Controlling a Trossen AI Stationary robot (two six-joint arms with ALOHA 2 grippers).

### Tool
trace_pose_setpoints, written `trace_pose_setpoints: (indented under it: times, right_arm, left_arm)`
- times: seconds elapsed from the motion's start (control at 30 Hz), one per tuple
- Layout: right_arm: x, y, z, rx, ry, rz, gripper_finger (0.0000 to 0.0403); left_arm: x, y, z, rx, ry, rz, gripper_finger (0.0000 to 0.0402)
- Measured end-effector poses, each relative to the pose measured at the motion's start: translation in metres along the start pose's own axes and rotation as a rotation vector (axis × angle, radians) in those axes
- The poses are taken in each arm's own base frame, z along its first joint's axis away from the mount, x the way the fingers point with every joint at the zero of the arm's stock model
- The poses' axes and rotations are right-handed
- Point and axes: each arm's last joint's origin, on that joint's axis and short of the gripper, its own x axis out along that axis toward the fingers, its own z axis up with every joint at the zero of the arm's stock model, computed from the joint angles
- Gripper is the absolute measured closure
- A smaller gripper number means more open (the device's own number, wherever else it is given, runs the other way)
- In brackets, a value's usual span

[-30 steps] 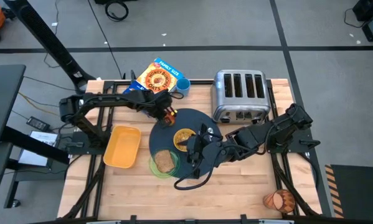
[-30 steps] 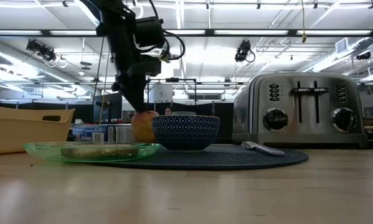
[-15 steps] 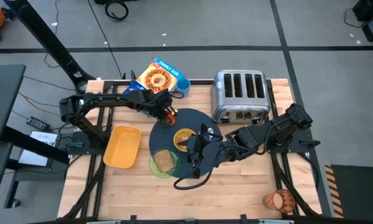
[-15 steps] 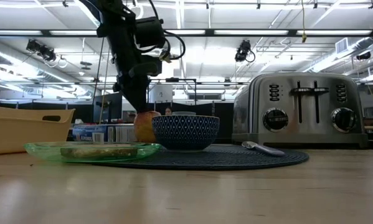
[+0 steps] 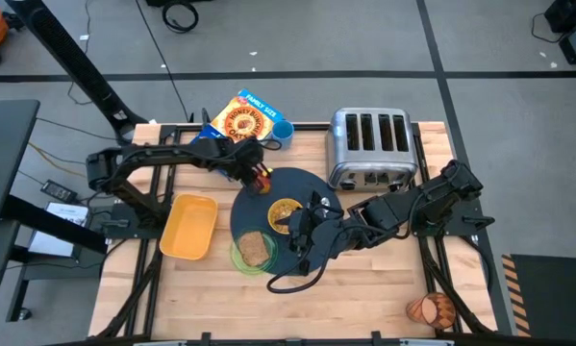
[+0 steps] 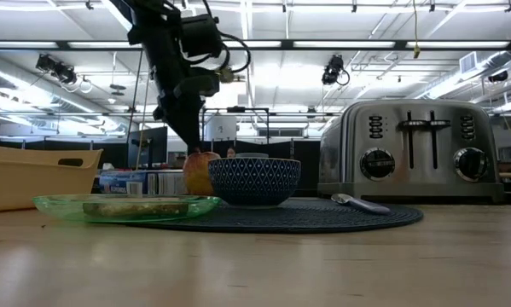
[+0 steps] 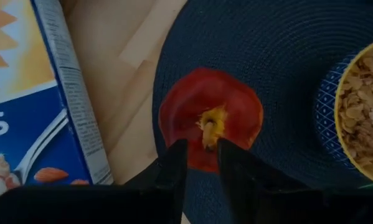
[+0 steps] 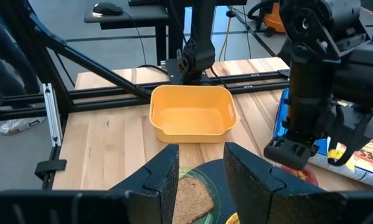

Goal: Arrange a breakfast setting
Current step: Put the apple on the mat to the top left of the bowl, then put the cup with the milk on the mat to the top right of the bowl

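Note:
The red apple (image 7: 211,118) stands on the far left edge of the dark round mat (image 5: 312,187), stem up, beside the cereal-filled bowl (image 5: 286,211). My left gripper (image 7: 202,165) points down just above the apple (image 6: 200,173), its fingers a narrow gap apart and touching nothing. The spoon (image 6: 362,203) lies on the mat's right part. The toast (image 5: 256,249) lies on the green plate (image 6: 127,206) at the mat's near left. My right gripper (image 5: 302,240) hovers open and empty over the mat's middle. The orange-brown cup (image 5: 432,309) lies at the near right corner.
The chrome toaster (image 5: 369,144) stands at the far right behind the mat. A cereal box (image 5: 244,120) and a small blue cup (image 5: 283,131) are at the far edge. A yellow bin (image 5: 189,227) sits left of the plate. Bare wood lies along the near edge.
My left gripper has risen a little above the apple, which stays on the mat.

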Motion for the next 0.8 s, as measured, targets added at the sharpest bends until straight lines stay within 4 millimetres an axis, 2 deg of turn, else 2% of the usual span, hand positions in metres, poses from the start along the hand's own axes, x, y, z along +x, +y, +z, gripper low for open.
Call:
trace_pose_setpoints:
  times: [0.2, 0.43, 0.63, 0.8]
  right_arm:
    - [0.000, 0.000, -0.001, 0.019, 0.011, -0.003, 0.0269]
    - [0.000, -0.002, -0.009, 0.112, 0.085, -0.020, 0.0269]
    - [-0.001, -0.002, -0.015, 0.165, 0.174, 0.046, 0.0269]
    - [-0.003, -0.002, -0.024, 0.242, 0.283, 0.066, 0.0269]
  left_arm:
    - [-0.011, -0.001, -0.002, 0.003, -0.017, -0.008, 0.0308]
    - [-0.046, -0.009, -0.009, 0.023, -0.086, -0.049, 0.0308]
    - [-0.081, -0.034, -0.018, 0.045, -0.211, -0.153, 0.0308]
    - [-0.102, -0.056, -0.031, 0.076, -0.262, -0.236, 0.0308]
